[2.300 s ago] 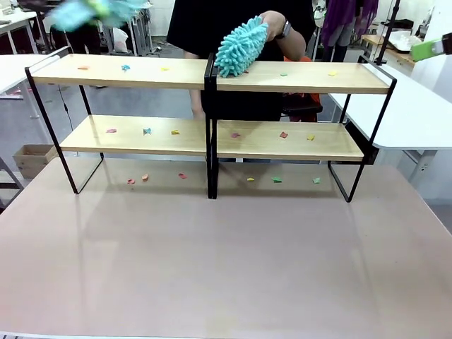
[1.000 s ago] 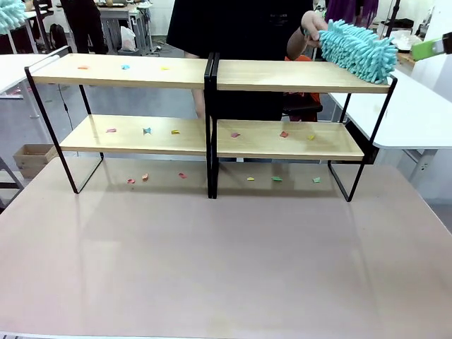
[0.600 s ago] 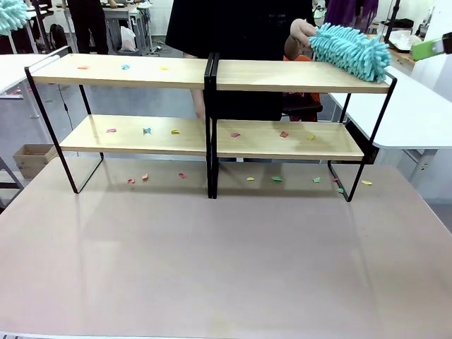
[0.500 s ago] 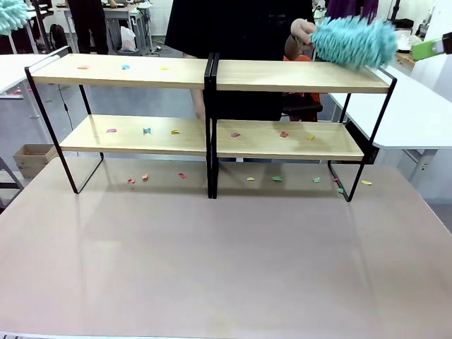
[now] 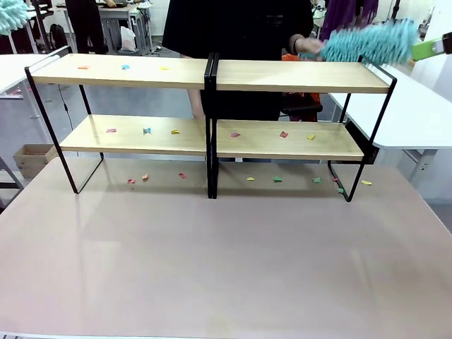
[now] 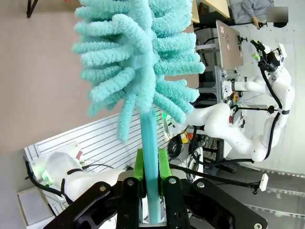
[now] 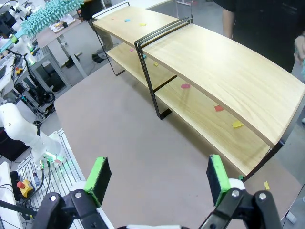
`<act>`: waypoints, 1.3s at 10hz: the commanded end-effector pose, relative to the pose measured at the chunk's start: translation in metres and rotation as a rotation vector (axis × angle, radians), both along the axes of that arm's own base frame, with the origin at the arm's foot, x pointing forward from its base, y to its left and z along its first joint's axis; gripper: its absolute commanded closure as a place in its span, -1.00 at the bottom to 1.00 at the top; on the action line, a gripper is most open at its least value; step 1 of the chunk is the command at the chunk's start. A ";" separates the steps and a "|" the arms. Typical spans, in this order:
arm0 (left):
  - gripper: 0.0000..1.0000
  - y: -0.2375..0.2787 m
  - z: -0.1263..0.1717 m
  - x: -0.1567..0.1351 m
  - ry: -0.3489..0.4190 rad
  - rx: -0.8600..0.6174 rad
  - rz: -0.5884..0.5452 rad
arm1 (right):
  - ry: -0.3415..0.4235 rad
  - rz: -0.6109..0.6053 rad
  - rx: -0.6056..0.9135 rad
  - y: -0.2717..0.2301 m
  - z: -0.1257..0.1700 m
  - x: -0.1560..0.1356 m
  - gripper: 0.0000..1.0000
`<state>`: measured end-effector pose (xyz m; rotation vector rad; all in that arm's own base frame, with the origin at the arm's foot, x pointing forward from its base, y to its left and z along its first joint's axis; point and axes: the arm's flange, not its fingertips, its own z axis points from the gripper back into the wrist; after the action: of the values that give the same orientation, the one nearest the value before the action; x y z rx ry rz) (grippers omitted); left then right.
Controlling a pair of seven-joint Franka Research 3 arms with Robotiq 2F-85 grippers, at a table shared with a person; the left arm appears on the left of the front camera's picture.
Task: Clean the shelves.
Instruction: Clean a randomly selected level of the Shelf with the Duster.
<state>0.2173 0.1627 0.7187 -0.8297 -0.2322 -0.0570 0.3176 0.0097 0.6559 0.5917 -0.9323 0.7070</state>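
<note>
The shelves are two wood-and-black-frame racks standing side by side, the left rack [image 5: 120, 70] and the right rack [image 5: 296, 76]. Small coloured paper scraps [image 5: 125, 67] lie on the left top board and on both lower boards [image 5: 283, 134]. The right top board is bare. A person's hand [image 5: 305, 46] holds a teal duster [image 5: 367, 42] in the air over the right rack's far end. My left gripper [image 6: 151, 167] is shut on the handle of a second teal duster [image 6: 138, 57], raised at the far left [image 5: 13, 14]. My right gripper [image 7: 157, 174] is open and empty, raised at the far right.
More scraps [image 5: 277, 179] lie on the beige tabletop [image 5: 226, 261] under and beside the racks, one yellow [image 5: 366, 182] by the right leg. A white table [image 5: 417, 120] adjoins at the right. The tabletop in front of the racks is wide.
The person's duster swept off the right end of the right top board and rose into the air. Scraps landed on the table by the right leg. My left duster stayed raised.
</note>
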 end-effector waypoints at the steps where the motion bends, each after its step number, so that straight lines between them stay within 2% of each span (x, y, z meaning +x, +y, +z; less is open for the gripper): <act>1: 0.74 0.000 0.001 -0.003 -0.018 0.008 -0.018 | -0.004 0.003 0.006 0.001 0.001 0.000 -1.00; 4: 0.74 0.000 0.000 0.000 0.000 0.000 0.000 | -0.004 0.003 0.006 0.001 0.001 0.000 -1.00; 6: 0.74 -0.042 0.015 0.014 -0.061 -0.006 -0.131 | -0.004 0.003 0.006 0.001 0.001 0.000 -1.00; 7: 0.74 -0.074 0.025 0.027 -0.068 0.001 -0.162 | -0.004 0.003 0.006 0.001 0.001 0.000 -1.00; 9: 0.74 -0.161 0.031 0.054 -0.056 0.107 -0.063 | -0.004 0.003 0.006 0.001 0.001 0.000 -1.00; 11: 0.74 -0.247 0.029 0.072 -0.024 0.221 -0.095 | -0.004 0.003 0.006 0.001 0.001 0.000 -1.00; 12: 0.74 -0.284 0.021 0.086 -0.035 0.294 -0.031 | -0.004 0.003 0.006 0.001 0.001 0.000 -1.00; 13: 0.74 -0.297 0.020 0.100 0.110 0.257 -0.051 | -0.004 0.003 0.006 0.001 0.001 0.000 -1.00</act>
<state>0.3003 -0.1462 0.7366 -0.5761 -0.1868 -0.1534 0.3174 0.0100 0.6561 0.5911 -0.9325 0.7079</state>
